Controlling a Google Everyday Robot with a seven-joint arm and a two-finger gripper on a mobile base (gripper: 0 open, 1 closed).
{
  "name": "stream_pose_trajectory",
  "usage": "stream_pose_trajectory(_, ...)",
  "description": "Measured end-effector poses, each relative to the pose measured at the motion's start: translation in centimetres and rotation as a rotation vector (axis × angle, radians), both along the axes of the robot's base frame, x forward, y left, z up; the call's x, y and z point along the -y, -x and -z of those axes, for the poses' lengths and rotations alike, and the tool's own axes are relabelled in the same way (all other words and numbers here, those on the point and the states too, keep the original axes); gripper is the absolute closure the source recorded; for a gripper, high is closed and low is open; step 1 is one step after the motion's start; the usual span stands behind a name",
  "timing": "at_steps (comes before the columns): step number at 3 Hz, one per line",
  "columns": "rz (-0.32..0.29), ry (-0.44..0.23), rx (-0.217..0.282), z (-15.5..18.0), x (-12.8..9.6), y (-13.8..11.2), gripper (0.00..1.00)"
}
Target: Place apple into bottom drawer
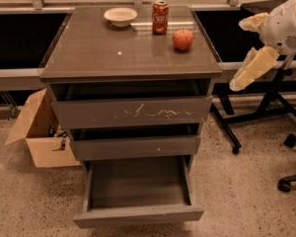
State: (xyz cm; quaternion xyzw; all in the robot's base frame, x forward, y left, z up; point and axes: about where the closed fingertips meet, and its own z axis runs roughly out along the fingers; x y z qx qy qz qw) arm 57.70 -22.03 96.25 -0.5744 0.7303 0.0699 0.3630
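The red apple (182, 39) sits on the cabinet top (113, 53), near its right edge, upright with its stem up. The bottom drawer (138, 214) is pulled out and its grey tray is empty. My gripper (239, 54) hangs in the air to the right of the cabinet, roughly level with its top and right of the apple. Its pale fingers (254, 67) stand apart and hold nothing.
A red Coca-Cola can (160, 17) and a white bowl (120, 16) stand at the back of the cabinet top. The scratched top drawer (133, 113) and middle drawer (135, 147) are partly open. A cardboard box (37, 132) sits left; chair legs (281, 132) are right.
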Motion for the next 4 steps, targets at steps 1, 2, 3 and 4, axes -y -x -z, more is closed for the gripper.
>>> stream_pose_trajectory(1,0.014,-0.057,-0.011,1.4,-0.7,-2.9,0.00)
stream_pose_trajectory(2,0.052,-0.177,-0.035,3.6,-2.9,-8.1,0.00)
stream_pose_trajectory(3,0.092,-0.255,-0.058,5.3,-4.3,-11.2,0.00)
stream_pose_trajectory(4,0.088,-0.265,-0.060,5.6,-4.5,-11.5,0.00)
